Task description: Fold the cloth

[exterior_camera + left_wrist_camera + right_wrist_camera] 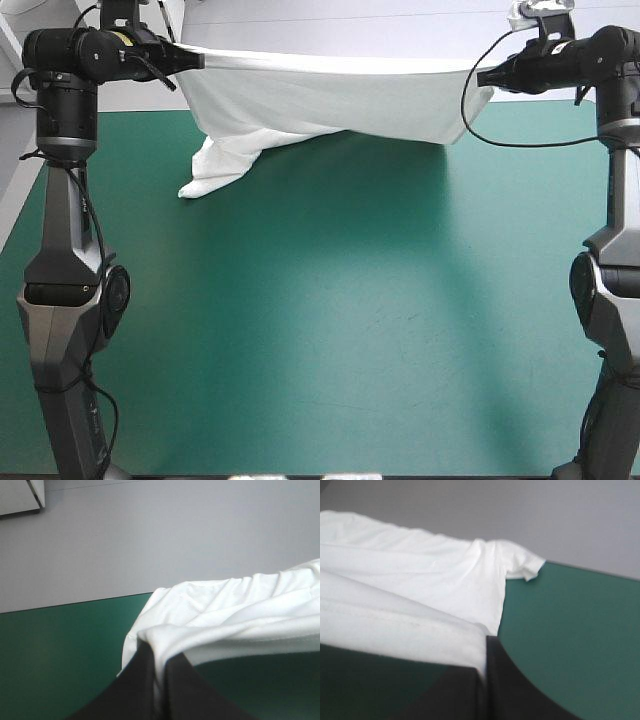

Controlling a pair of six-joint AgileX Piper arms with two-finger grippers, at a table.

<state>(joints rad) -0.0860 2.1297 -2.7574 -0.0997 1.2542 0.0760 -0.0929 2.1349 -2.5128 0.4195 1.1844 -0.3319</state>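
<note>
The white T-shirt (pixel 330 100) hangs stretched in the air above the far part of the teal-green table (pixel 330 320). My left gripper (pixel 195 60) is shut on one upper corner and my right gripper (pixel 484 79) is shut on the other. One sleeve end (pixel 205 175) droops down at the left and touches the cover. In the left wrist view the black fingers (pixel 137 680) pinch the T-shirt (pixel 235 610), which spreads ahead of them. The right wrist view shows its gripper (pixel 485 660) nipping a folded edge of the T-shirt (pixel 420 580).
The table's far edge (pixel 560 105) runs just behind the hanging shirt. Both arms stand tall at the table's left and right sides.
</note>
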